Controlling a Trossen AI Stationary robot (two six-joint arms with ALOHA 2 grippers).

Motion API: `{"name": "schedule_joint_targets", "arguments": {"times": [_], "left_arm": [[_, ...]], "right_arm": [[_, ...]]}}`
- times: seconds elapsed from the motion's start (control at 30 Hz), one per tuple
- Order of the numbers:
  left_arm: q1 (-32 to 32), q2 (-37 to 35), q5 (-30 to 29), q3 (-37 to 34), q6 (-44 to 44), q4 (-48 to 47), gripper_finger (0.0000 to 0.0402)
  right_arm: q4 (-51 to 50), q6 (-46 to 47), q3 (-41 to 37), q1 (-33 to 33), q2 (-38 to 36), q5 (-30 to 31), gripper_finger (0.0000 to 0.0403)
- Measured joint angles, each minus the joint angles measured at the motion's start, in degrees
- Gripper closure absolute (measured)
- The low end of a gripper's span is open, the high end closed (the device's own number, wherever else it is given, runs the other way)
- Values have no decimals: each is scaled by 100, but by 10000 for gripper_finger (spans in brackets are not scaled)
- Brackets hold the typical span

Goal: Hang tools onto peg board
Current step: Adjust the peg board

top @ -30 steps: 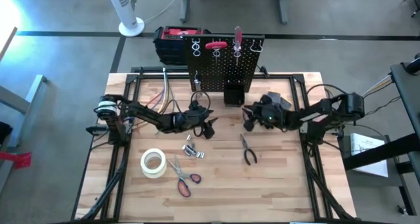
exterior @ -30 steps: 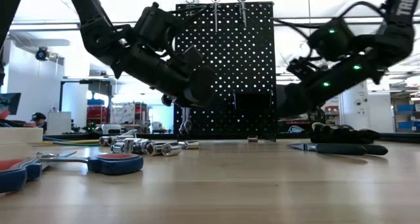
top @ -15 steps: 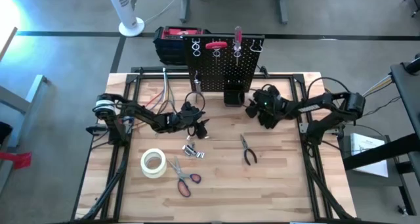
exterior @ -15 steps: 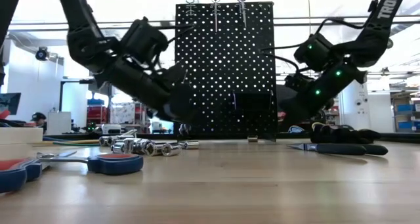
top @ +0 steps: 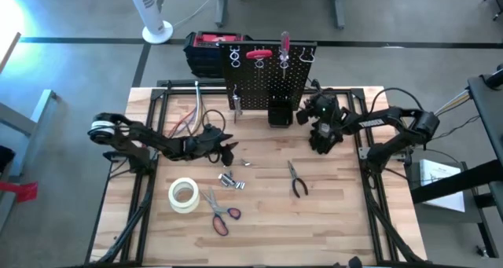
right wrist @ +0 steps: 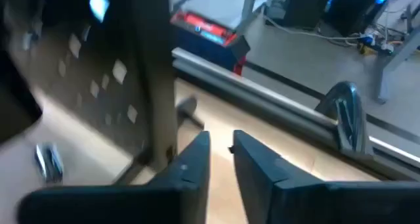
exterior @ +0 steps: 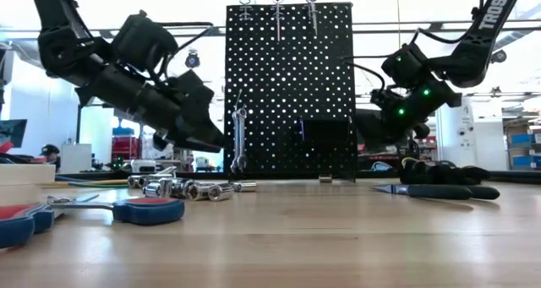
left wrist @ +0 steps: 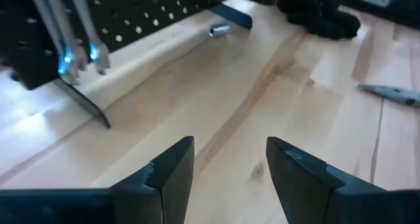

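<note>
The black peg board [top: 271,75] stands upright at the far edge. A red clamp-like tool [top: 258,55], a red-handled screwdriver [top: 284,44] and a silver wrench [exterior: 239,140] hang on it. Black-handled pliers [top: 297,179], red-handled scissors [top: 218,213] and silver sockets [top: 232,180] lie flat on the table. My left gripper [top: 233,152] is open and empty, left of the board's front; it also shows in the left wrist view [left wrist: 230,158]. My right gripper [top: 309,111] is empty, with a narrow gap between its fingers [right wrist: 222,145], by the board's right edge.
A white tape roll [top: 183,195] lies near the scissors. A black glove [exterior: 439,171] lies at the right. A small black bin [top: 278,113] hangs on the board's lower part, and a red-and-black toolbox [top: 208,48] stands behind it. A single socket [left wrist: 218,30] lies by the board's foot.
My left gripper has drawn back from the peg board toward the table's left edge, and the hanging wrench now shows in the low view. My right gripper has gone toward the far edge and up, to the board's right side.
</note>
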Motion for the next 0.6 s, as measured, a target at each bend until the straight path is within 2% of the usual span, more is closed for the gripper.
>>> {"name": "schedule_joint_targets", "arguments": {"times": [0.1,0.17,0.27,0.6], "left_arm": [[2,-149,-69,-84,-151,-8,219],[-10,-196,-68,-95,-205,-3,219],[-30,-202,-68,-95,-213,14,219],[-156,-202,-71,-95,-297,18,219]], "right_arm": [[168,221,80,-68,0,-47,391],[168,251,198,-74,0,-294,399],[111,381,359,-53,4,-704,400],[-243,534,748,-28,4,-935,402]]}}
